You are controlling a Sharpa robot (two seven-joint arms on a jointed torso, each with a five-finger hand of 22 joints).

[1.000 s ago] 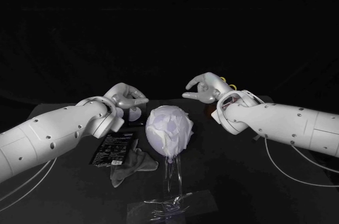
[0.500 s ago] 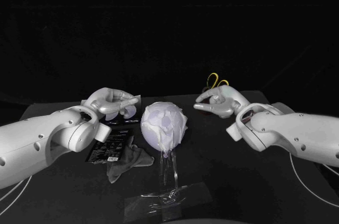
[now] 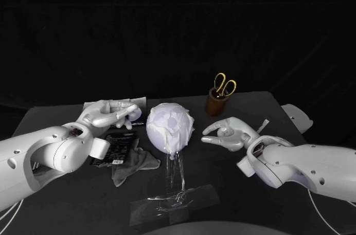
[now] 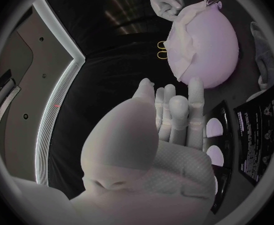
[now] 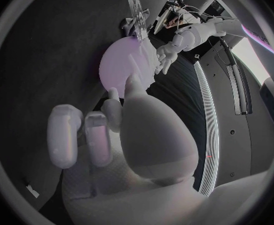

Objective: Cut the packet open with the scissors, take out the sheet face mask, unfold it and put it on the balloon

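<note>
Sheet face mask (image 3: 180, 121) lies draped over the balloon (image 3: 157, 134), its pale folds clinging to the upper part; whether it sits smooth all round cannot be told. The left robot hand (image 3: 111, 113) hangs just beside the balloon on one flank. It is empty, and its wrist view shows the fingers partly curled, one bent in more than the others. The right robot hand (image 3: 223, 133) hangs on the other flank, also empty. Its fingers are half curled, with a gap between the thumb and the finger above it. Neither hand touches the mask. Standing off on both sides probably keeps them from tugging the wet sheet loose while leaving them near enough to press down a stray edge.

Under the left arm the black packet (image 3: 115, 148) lies flat, and a crumpled grey sheet (image 3: 135, 164) rests against it. The balloon stands on a clear stand (image 3: 176, 174) whose foot looks taped to the bench (image 3: 82, 204), likely so that a push from a hand will not tip it. The yellow-handled scissors (image 3: 225, 85) stand handles up in a brown cup (image 3: 216, 104) at the far side, well apart from both hands, which suggests the cutting is finished.

The bench is matt black, and behind it the room shows as a dark backdrop.
</note>
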